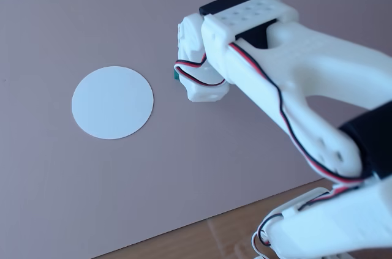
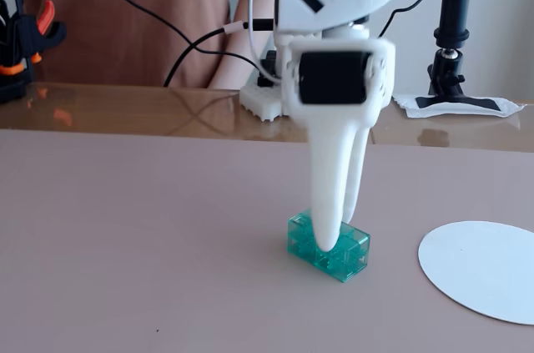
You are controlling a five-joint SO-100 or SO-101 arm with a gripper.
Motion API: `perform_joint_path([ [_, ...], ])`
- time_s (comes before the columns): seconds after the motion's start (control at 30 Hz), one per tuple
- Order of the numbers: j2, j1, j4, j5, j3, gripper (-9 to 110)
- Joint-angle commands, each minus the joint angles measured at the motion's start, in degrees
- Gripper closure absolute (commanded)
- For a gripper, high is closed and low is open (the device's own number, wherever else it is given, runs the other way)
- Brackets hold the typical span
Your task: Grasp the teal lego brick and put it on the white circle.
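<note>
The teal lego brick point(image 2: 351, 254) stands on the pink mat, left of the white circle point(image 2: 488, 271) in a fixed view. My gripper point(image 2: 340, 233) points straight down onto it. One white finger point(image 2: 327, 219) covers the brick's near face and the other goes down behind it, so the jaws are shut on the brick. The brick rests on the mat. In a fixed view from above, only a teal sliver of the brick point(image 1: 175, 76) shows beside the wrist point(image 1: 202, 57). There the white circle point(image 1: 112, 102) lies apart to the left.
The arm's upper links point(image 1: 318, 87) fill the right of a fixed view. The mat's front edge meets the wooden table point(image 1: 202, 237). Behind the mat are black cables point(image 2: 167, 27), an orange clamp point(image 2: 33, 27) and a black camera stand point(image 2: 455, 27).
</note>
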Motion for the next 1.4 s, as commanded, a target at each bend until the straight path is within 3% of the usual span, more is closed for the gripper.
perform_joint_path([
  [0.0, -3.0, 1.1, -0.5, -1.5, -3.3, 93],
  [0.03, -4.6, 1.5, 0.2, -1.8, -4.6, 101],
  [0.43, -6.9, 2.5, 3.8, -2.2, -8.3, 102],
  [0.9, 21.5, -1.2, 9.1, -7.6, -6.7, 102],
  [1.37, 11.3, -13.9, 13.6, -20.3, -21.5, 102],
])
